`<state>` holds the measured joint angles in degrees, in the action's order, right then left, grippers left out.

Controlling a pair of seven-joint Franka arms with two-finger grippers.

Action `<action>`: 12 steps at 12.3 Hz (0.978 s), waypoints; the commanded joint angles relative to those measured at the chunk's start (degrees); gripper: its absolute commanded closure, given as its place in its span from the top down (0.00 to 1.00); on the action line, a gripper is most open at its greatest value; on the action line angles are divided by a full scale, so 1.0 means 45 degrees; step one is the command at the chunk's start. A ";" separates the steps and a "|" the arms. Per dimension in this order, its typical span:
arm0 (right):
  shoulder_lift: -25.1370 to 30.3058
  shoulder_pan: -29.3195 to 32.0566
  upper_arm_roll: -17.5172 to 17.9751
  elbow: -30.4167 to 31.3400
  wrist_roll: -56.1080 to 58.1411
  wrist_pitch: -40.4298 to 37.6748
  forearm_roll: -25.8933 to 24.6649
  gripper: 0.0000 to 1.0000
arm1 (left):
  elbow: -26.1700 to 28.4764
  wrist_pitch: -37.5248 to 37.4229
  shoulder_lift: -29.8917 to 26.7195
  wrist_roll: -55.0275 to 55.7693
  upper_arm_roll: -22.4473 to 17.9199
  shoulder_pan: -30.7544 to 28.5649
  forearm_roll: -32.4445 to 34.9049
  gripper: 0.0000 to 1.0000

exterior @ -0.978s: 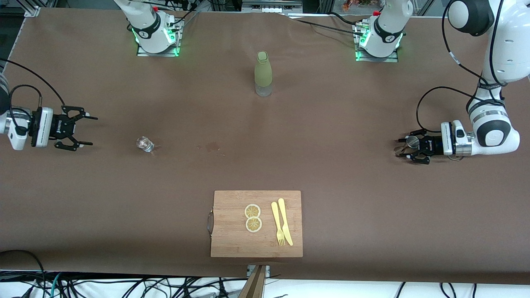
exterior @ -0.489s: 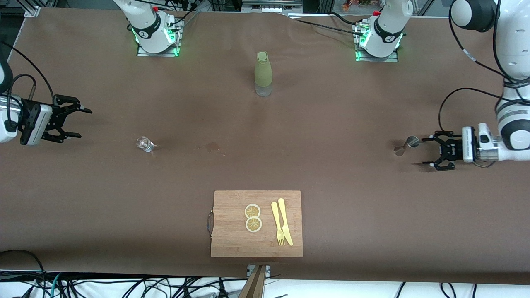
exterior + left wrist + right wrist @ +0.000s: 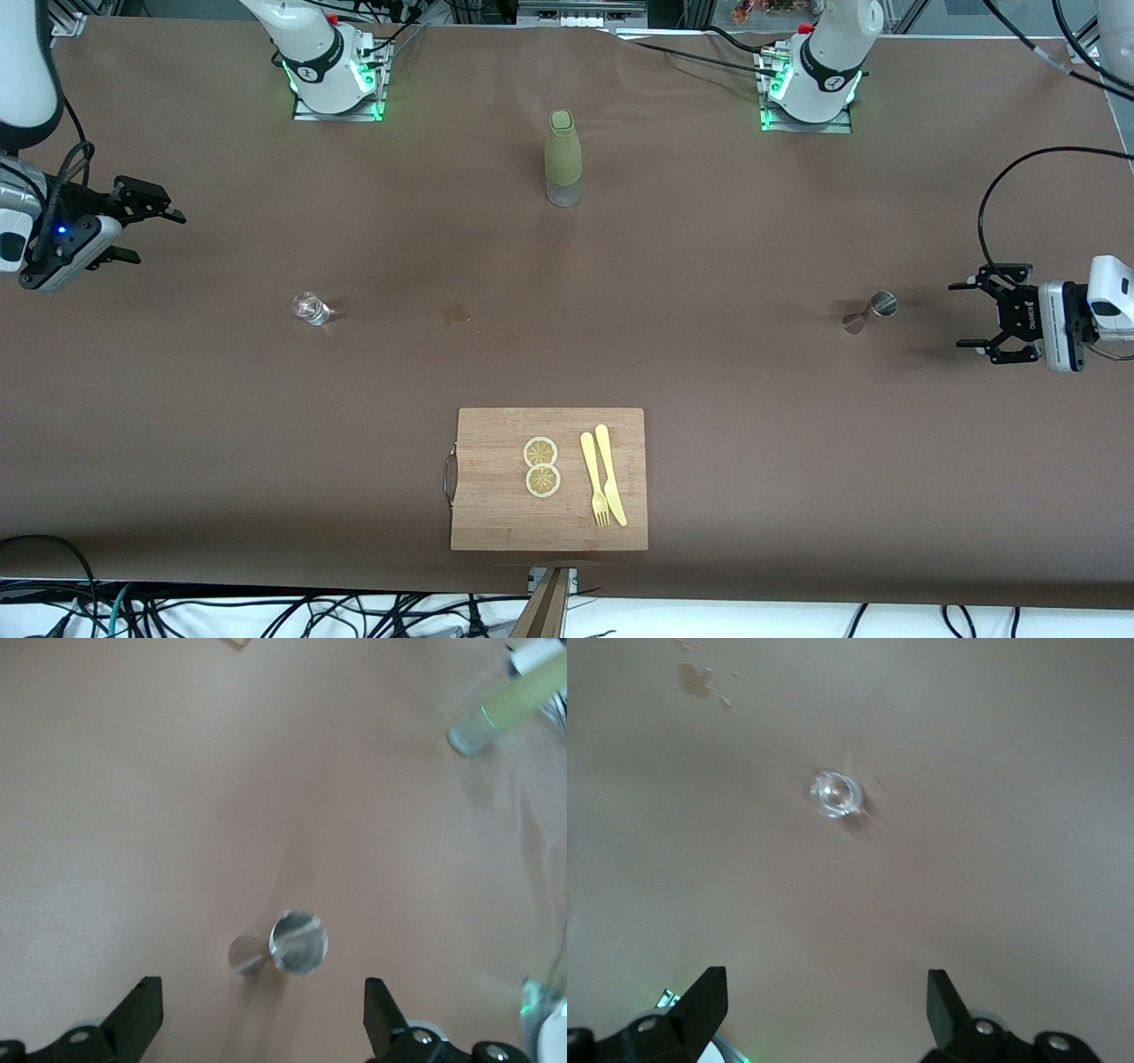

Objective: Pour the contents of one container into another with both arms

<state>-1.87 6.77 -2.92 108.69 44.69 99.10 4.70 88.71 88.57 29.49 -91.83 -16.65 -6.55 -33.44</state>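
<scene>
Standing apart, the jigger (image 3: 873,309) and glass (image 3: 309,307) sit free; left gripper (image 3: 982,313) and right gripper (image 3: 149,225) hover spread wide, gripping nothing, fitting a retreat after the jigger's release.

Both arms wear glossy white shells with dark grey to black joint bands; each round white base (image 3: 332,62) sits on a metal plate lit by green lights, with a small red fitting near its top; the other base (image 3: 819,71) matches it. The left gripper (image 3: 974,317) is a black skeletal two-finger frame on a white block bearing small pale lettering; a black cable loops over it. The right gripper (image 3: 155,232) has the same black linkage, its white wrist housing showing a small blue light; black cables trail along that wrist as well.
</scene>
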 commanded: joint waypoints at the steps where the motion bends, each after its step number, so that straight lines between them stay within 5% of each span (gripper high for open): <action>1: 0.0980 -0.1091 -0.0307 0.0281 -0.3119 -0.0127 -0.1353 1.00 | -0.0412 0.0045 -0.0536 0.3886 0.0901 0.0400 0.1020 1.00; 5: 0.1666 -0.1933 -0.0366 -0.0457 -0.8287 -0.1197 -0.2118 1.00 | -0.1158 0.0084 -0.1493 0.9791 0.3072 0.0673 0.3618 1.00; 8: 0.1510 -0.1875 -0.0385 -0.2566 -0.8426 -0.3015 -0.1826 1.00 | -0.1979 0.0162 -0.1573 0.9880 0.3387 0.0850 0.5223 1.00; 10: 0.1530 -0.1758 -0.0560 -0.2863 -0.9551 -0.2922 -0.0274 1.00 | -0.2155 0.0201 -0.1728 0.9996 0.3329 0.0753 0.5438 1.00; 12: 0.1491 -0.1758 -0.0542 -0.2883 -1.0126 -0.2241 -0.0571 1.00 | -0.2486 0.0279 -0.2331 1.0713 0.3367 0.0752 0.6393 1.00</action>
<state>5.54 -1.03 -4.99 96.81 1.51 87.56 2.18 79.07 90.13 21.77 -47.22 -1.89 -3.07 -8.54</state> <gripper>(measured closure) 0.000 0.000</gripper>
